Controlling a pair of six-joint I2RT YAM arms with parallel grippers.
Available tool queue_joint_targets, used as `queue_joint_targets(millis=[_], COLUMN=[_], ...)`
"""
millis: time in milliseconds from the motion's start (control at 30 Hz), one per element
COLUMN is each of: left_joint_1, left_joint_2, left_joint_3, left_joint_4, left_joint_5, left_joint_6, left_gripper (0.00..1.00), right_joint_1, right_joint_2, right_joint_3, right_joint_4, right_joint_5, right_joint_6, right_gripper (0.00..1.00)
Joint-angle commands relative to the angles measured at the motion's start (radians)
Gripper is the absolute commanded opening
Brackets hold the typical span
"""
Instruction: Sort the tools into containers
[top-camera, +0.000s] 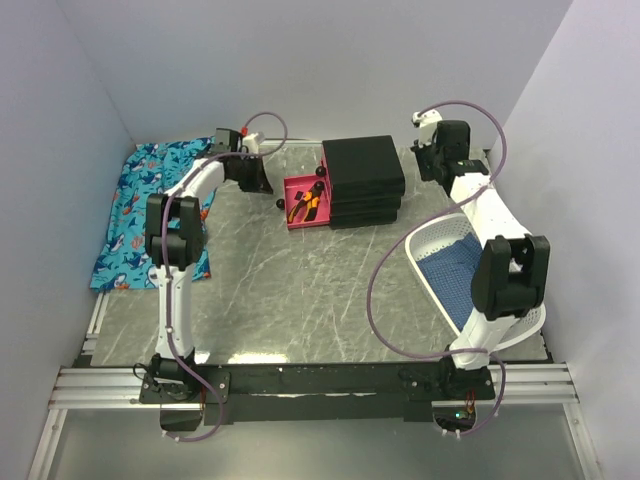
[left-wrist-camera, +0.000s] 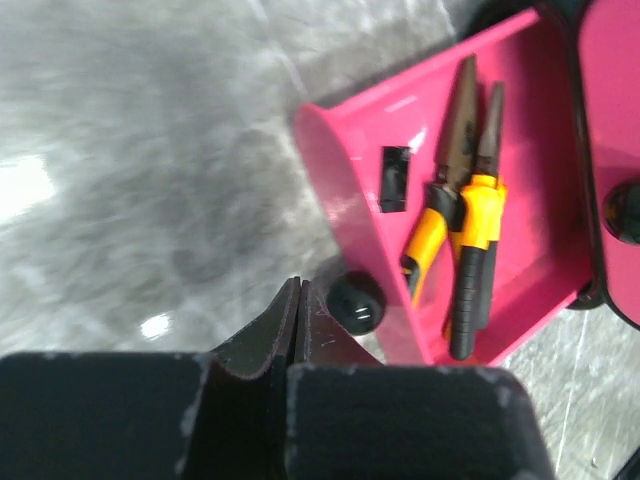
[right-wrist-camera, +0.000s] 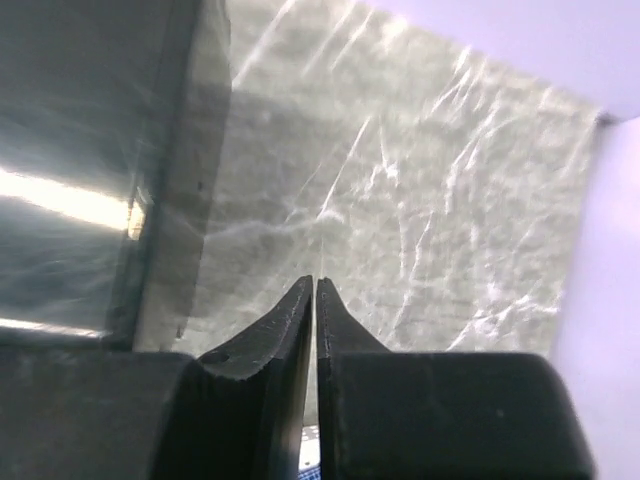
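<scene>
1. Top external view: a black cabinet (top-camera: 362, 165) stands at the far middle of the table (top-camera: 300, 290). One pink drawer (top-camera: 300, 190) stands open toward the left, so that its tray can be reached from above.
2. Pliers (left-wrist-camera: 470, 205) with orange-yellow grips lie inside this drawer, noses pointing away from its front wall. Whether one pair or two is present cannot be told. A small black piece (left-wrist-camera: 395, 178) lies just beside them.
3. The left gripper (left-wrist-camera: 298, 298) is held with its fingers pressed together and nothing between them. It hovers just outside the drawer's front wall, near the round black knob (left-wrist-camera: 357, 303) but apart from it. This placement is judged to suit pushing the drawer shut or taking the knob.
4. A second pink drawer (left-wrist-camera: 615, 90) is seen at the right edge of the left wrist view.
5. The right gripper (right-wrist-camera: 315, 290) is likewise closed and empty. It is poised above bare table on the far right side of the cabinet, and is judged to be parked clear of the work.
6. A shark-patterned cloth (top-camera: 140, 200) lies far left. A white basket (top-camera: 432, 232) lies tilted at the right.
</scene>
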Motion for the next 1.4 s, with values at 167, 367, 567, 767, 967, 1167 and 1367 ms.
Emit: queue_joint_targets(millis=[167, 367, 567, 767, 967, 1167, 1367], left_joint_1=[-0.081, -0.141, -0.203, -0.213, -0.206, -0.141, -0.043], left_joint_2=[0.023, 0.040, 0.073, 0.113, 0.092, -0.099, -0.291], left_joint_3=[0.031, 0.055, 0.088, 0.071, 0.046, -0.064, -0.245], left_joint_4=[0.033, 0.058, 0.136, 0.332, 0.360, 0.202, 0.120], left_joint_5=[0.116, 0.158, 0.217, 0.375, 0.368, 0.129, -0.005], left_joint_6=[0.045, 0.022, -0.050, -0.206, -0.285, -0.262, -0.276], left_gripper=[0.01, 0.01, 0.01, 0.02, 0.11, 0.97, 0.97], right_joint_1=[-0.011, -0.001, 0.027, 0.042, 0.046, 0.029, 0.007], right_joint_2=[0.161, 0.231, 0.240, 0.228, 0.179, 0.019, -0.137], right_joint_3=[0.097, 0.189, 0.183, 0.164, 0.132, 0.028, -0.099], right_joint_4=[-0.114, -0.182, -0.189, -0.182, -0.157, -0.065, -0.002], right_joint_5=[-0.224, -0.353, -0.372, -0.358, -0.278, -0.084, 0.021], right_joint_6=[-0.009, 0.016, 0.019, 0.023, 0.022, 0.072, 0.065], right_gripper=[0.08, 0.08, 0.08, 0.08, 0.09, 0.50, 0.79])
